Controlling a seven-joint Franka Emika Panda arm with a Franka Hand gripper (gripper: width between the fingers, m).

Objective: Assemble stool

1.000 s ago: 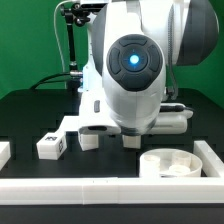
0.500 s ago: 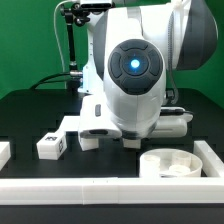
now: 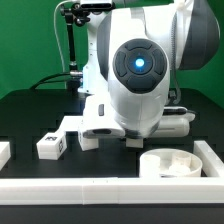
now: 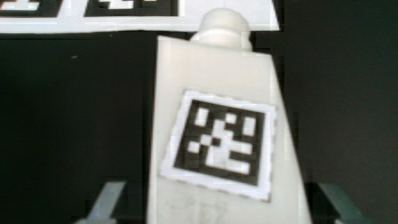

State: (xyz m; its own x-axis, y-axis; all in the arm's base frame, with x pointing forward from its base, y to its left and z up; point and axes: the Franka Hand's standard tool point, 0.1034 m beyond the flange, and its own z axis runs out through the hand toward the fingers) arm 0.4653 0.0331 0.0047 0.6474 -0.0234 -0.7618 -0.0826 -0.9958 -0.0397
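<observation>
In the wrist view a white stool leg (image 4: 210, 110) with a square black-and-white tag stands between my fingers (image 4: 111, 200). My gripper (image 4: 222, 205) is shut on it, one finger against each side. In the exterior view the arm's bulky body hides most of the gripper (image 3: 128, 140) and the held leg. The round dish-like seat (image 3: 170, 163) lies at the exterior view's right front. Another tagged leg (image 3: 52, 146) lies at the exterior view's left, and a small white leg (image 3: 88, 141) sits beside the gripper.
Long white border rails (image 3: 100, 190) run along the front and both sides of the black table. The marker board (image 4: 107, 10) lies just beyond the held leg in the wrist view. A black stand (image 3: 72, 50) rises at the back.
The jaws have closed from wide open onto the leg. The arm has barely shifted in the exterior view.
</observation>
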